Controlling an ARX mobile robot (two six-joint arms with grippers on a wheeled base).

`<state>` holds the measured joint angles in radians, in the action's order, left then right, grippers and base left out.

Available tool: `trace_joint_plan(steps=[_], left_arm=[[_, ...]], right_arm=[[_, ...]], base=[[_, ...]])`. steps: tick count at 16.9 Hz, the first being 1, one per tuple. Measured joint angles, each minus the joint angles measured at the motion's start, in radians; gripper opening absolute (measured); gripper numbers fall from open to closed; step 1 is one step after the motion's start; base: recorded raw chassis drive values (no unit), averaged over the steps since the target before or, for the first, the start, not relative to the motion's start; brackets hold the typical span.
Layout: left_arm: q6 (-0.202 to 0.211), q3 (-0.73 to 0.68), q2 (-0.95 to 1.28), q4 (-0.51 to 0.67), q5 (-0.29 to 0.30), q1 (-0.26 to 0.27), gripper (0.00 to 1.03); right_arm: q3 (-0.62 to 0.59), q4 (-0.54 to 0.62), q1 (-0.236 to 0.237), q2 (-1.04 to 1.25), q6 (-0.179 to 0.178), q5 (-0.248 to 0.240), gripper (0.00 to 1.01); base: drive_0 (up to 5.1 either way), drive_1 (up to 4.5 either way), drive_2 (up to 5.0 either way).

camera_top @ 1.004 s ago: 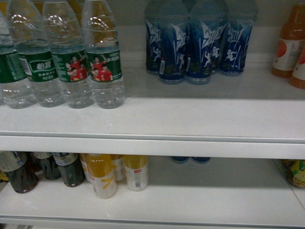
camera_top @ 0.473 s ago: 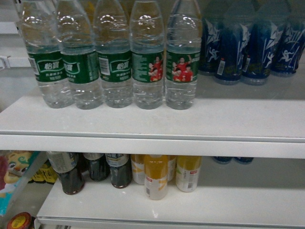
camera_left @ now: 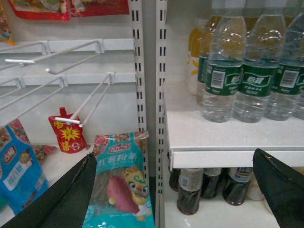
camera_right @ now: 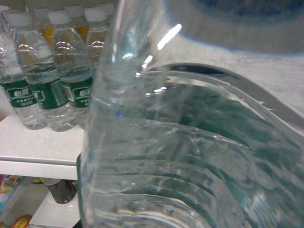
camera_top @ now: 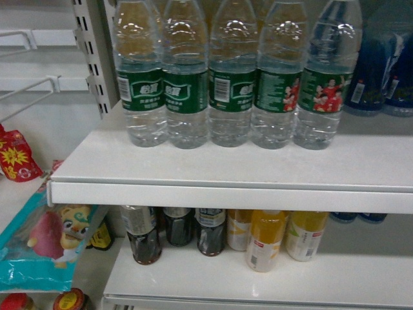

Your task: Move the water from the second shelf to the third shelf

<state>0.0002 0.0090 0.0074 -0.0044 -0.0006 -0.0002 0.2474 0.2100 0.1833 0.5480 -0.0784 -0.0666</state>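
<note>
Several water bottles [camera_top: 232,77] with green labels stand in a row on the upper white shelf [camera_top: 226,194]; the left wrist view shows them too [camera_left: 223,71]. One more water bottle [camera_right: 190,156] fills the right wrist view at very close range, off the shelf and in front of the row [camera_right: 42,80]. It covers my right gripper's fingers, which hold it. My left gripper [camera_left: 173,190] is open wide with nothing between its black fingers [camera_left: 71,199], level with the shelf's left end. The head view shows neither gripper.
Dark cola bottles [camera_top: 143,236] and yellow drink bottles [camera_top: 264,242] stand on the shelf below. Blue-wrapped bottles [camera_top: 381,71] stand at the upper right. Left of the slotted upright [camera_left: 159,95] are wire hooks [camera_left: 71,52], a teal snack bag [camera_left: 123,185] and a red pouch [camera_left: 69,135].
The head view has swung left: the water row slid right in frame, and the shelf's left end, the upright and the snacks came into sight.
</note>
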Motion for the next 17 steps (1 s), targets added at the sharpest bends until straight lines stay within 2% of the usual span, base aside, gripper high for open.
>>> trace_joint_plan(steps=[8,10,17], left_arm=[[0.000,0.000,0.000,0.001,0.000,0.000,0.98],[0.000,0.000,0.000,0.000,-0.003,0.000,0.98],[0.000,0.000,0.000,0.002,-0.001,0.000,0.98]], right_arm=[[0.000,-0.006,0.000,0.000,0.000,0.000,0.43],[0.000,-0.003,0.003,0.000,0.000,0.016,0.43],[0.000,-0.008,0.006,0.000,0.000,0.003,0.43]], base=[[-4.5,2.23,2.2],[0.0,0.00,0.0],[0.0,0.00,0.0]])
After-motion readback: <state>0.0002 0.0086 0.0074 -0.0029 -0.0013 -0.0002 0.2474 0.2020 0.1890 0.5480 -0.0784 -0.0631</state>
